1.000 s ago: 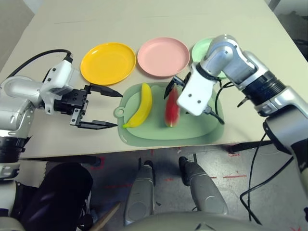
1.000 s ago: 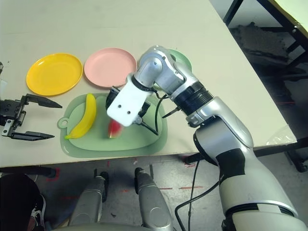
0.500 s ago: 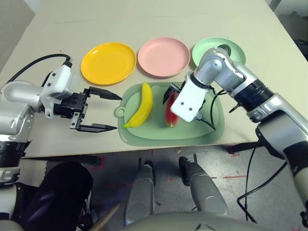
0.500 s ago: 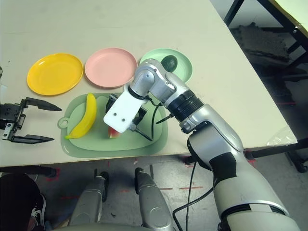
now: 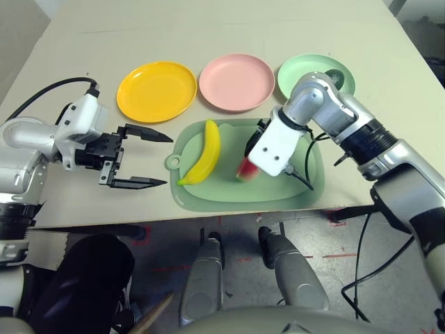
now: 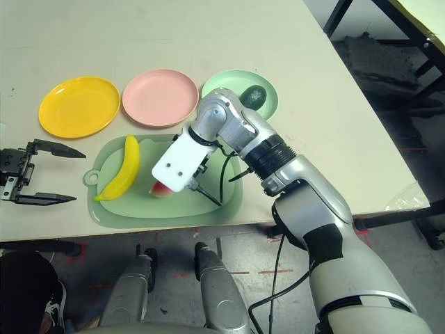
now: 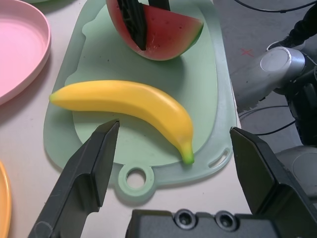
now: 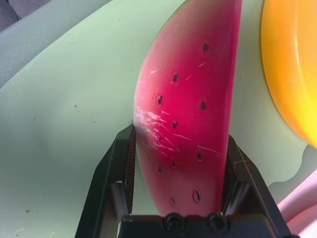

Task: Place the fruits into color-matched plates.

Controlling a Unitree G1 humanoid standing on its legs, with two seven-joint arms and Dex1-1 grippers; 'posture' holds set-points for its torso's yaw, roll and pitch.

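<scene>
In the left eye view, the black two-fingered left gripper (image 5: 154,158) is spread wide and empty, beside the curved yellow toy banana (image 5: 204,156) on the pale green mat (image 5: 243,202), in the right wrist view, the black two-fingered right gripper (image 8: 181,136) is clenched on the red toy watermelon wedge (image 8: 193,99)

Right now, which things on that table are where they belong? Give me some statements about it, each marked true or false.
The dark green toy avocado lies on the round mint green plate. True.

The curved yellow toy banana lies on the round yellow plate. False: it lies on the pale green cutting mat.

The right end effector grips the red toy watermelon wedge. True.

The round pink plate holds a fruit. False: it is empty.

The left end effector is closed around the banana. False: it stands open, holding nothing.
</scene>
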